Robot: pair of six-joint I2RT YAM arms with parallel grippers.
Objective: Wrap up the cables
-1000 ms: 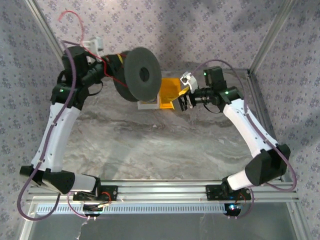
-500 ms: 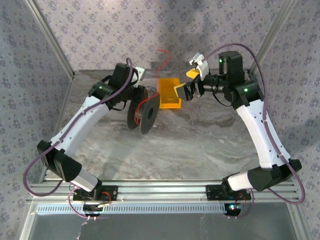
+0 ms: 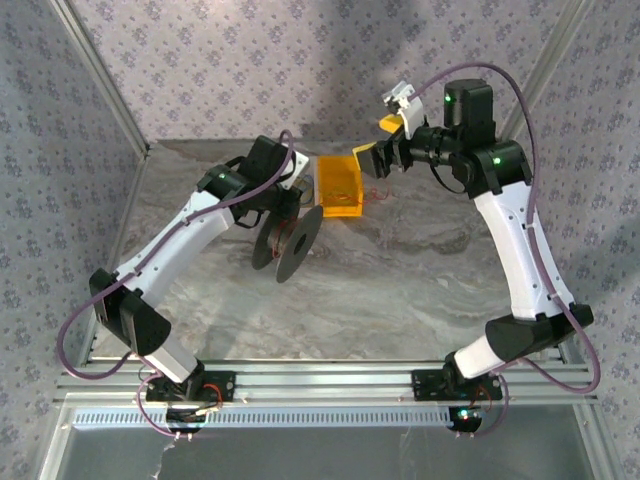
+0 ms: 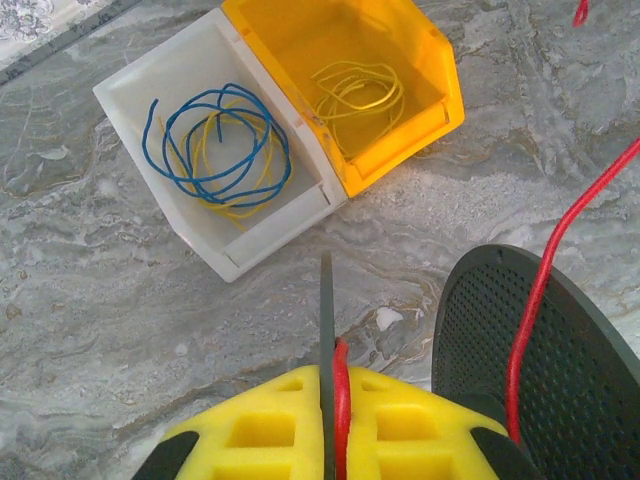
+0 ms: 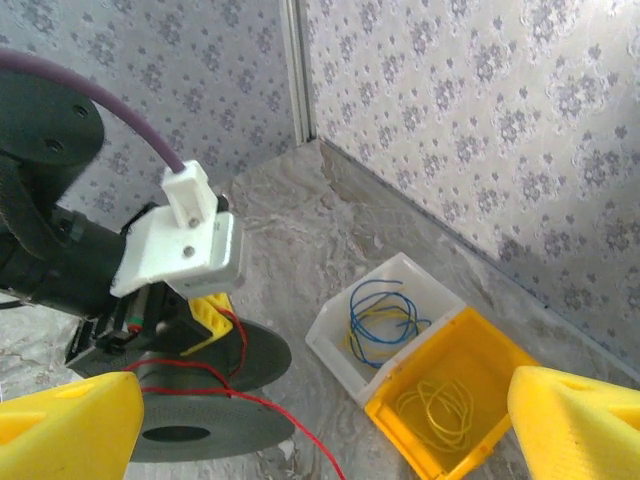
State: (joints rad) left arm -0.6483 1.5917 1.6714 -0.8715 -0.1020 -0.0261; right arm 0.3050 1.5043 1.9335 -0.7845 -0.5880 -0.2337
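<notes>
Marbled worktop; left hand is pinching the black spool by its rim for winding, right hand hovering wide open, empty.

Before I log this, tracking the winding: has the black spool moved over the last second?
Yes. The black spool moved toward the near edge: from beside the far end of the yellow bin to nearer than its near edge.

Ahead of the left gripper stand white bin and yellow bin; bare table lies leftward (black spool and red cable crowd its right).
</notes>
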